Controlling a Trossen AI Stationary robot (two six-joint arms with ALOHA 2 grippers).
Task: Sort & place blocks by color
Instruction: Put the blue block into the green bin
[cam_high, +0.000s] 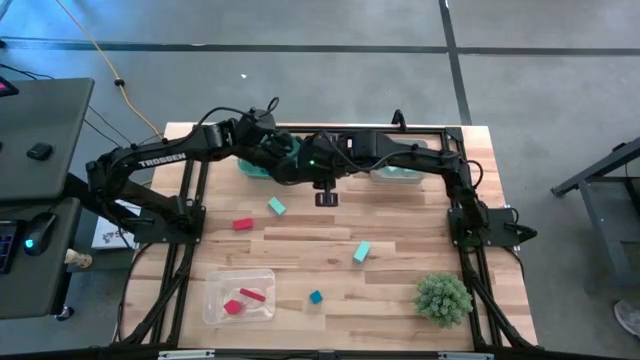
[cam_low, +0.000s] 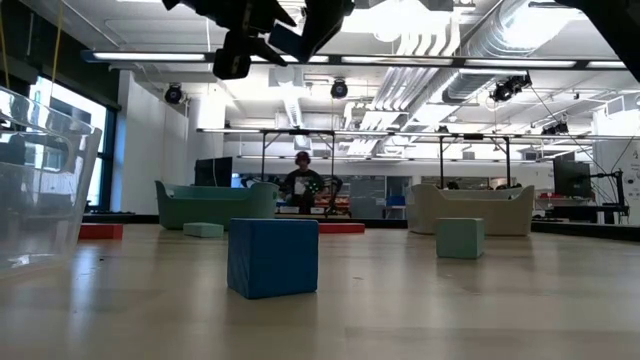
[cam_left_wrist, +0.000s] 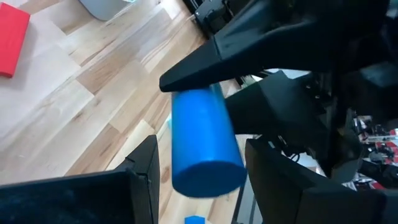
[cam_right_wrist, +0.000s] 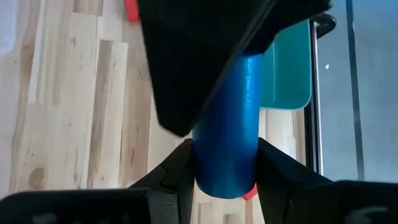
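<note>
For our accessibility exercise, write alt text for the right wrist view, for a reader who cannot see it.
A blue cylinder is clamped between the right tool fingers, while the other arm's dark tool covers its far end. Below lie the wooden table and a teal bin.

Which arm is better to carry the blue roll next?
Probably the right: its gripper clamps the blue cylinder block. The left gripper only straddles it, fingers open.

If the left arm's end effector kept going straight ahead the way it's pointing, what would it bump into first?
The left end effector points at the blue cylinder, already between its open fingers. Just past that sits the right end effector, shut on the same cylinder. Depth is hard to judge.
</note>
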